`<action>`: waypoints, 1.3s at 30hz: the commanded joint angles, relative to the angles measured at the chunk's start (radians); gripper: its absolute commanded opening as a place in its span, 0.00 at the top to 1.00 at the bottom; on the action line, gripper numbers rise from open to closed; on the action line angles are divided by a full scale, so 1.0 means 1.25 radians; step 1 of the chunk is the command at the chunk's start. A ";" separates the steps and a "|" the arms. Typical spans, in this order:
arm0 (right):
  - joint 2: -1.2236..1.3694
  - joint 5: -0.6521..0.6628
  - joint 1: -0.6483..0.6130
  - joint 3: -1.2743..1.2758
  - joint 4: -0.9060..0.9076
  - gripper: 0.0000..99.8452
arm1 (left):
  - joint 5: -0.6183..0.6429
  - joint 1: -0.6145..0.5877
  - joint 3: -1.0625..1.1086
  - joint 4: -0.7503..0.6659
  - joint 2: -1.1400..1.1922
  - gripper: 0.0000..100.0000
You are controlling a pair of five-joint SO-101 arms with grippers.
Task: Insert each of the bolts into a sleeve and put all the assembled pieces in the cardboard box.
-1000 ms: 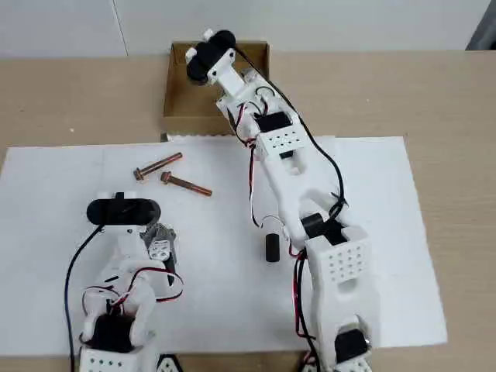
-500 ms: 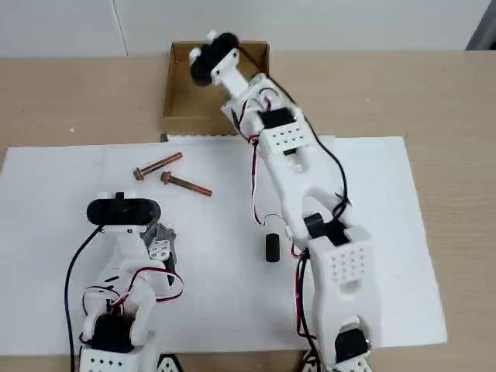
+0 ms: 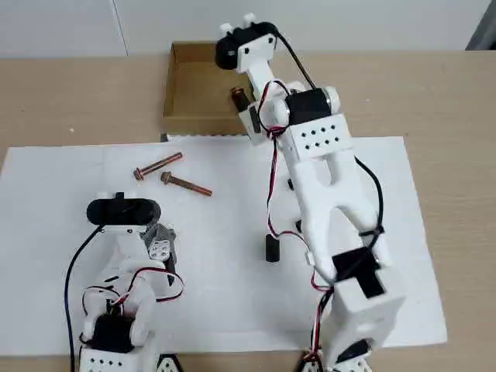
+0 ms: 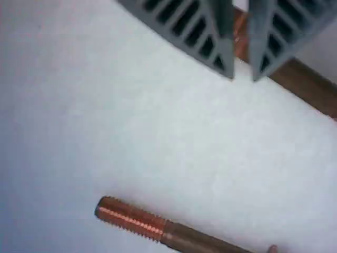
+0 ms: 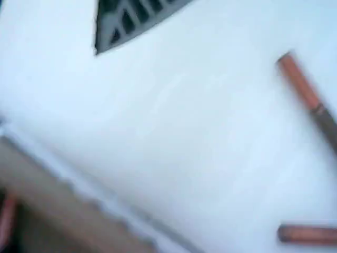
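Two copper bolts [image 3: 159,165] [image 3: 186,184] lie on the white paper [image 3: 77,201], left of centre. A black sleeve [image 3: 272,248] rests on the paper beside the right arm. An assembled bolt in its sleeve [image 3: 239,94] lies in the cardboard box [image 3: 186,85] by its right wall. My right gripper [image 3: 249,120] hangs over the box's near right corner, open and empty; one grey finger [image 5: 131,21] shows in its wrist view, with both bolts [image 5: 305,89] [image 5: 308,234] beyond. My left gripper [image 4: 241,52] is shut and empty, low over the paper near the bolts [image 4: 158,226] [image 4: 300,84].
The paper covers most of the wooden table [image 3: 434,93]. The box stands at the far edge, just beyond the paper. The right arm's body [image 3: 325,178] stretches across the paper's middle right. The left arm [image 3: 124,225] sits at the near left.
The right arm has swung to the right and drawn back from over the box, uncovering the assembled piece inside it. The left arm has stayed still.
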 commanded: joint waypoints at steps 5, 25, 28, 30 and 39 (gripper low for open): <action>-0.126 -0.114 -0.006 -0.045 0.196 0.89 | -0.002 -0.004 -0.004 0.001 -0.009 0.99; -0.597 -0.238 -0.075 0.412 0.249 1.00 | -0.001 -0.004 -0.004 0.001 -0.009 0.99; -0.639 -0.274 -0.075 0.524 0.241 1.00 | -0.001 -0.004 -0.004 0.001 -0.009 0.99; -0.651 -0.291 -0.075 0.582 0.222 1.00 | -0.001 -0.004 -0.004 0.001 -0.009 0.99; -0.656 -0.369 -0.075 0.792 0.060 1.00 | -0.001 -0.004 -0.004 0.001 -0.009 0.99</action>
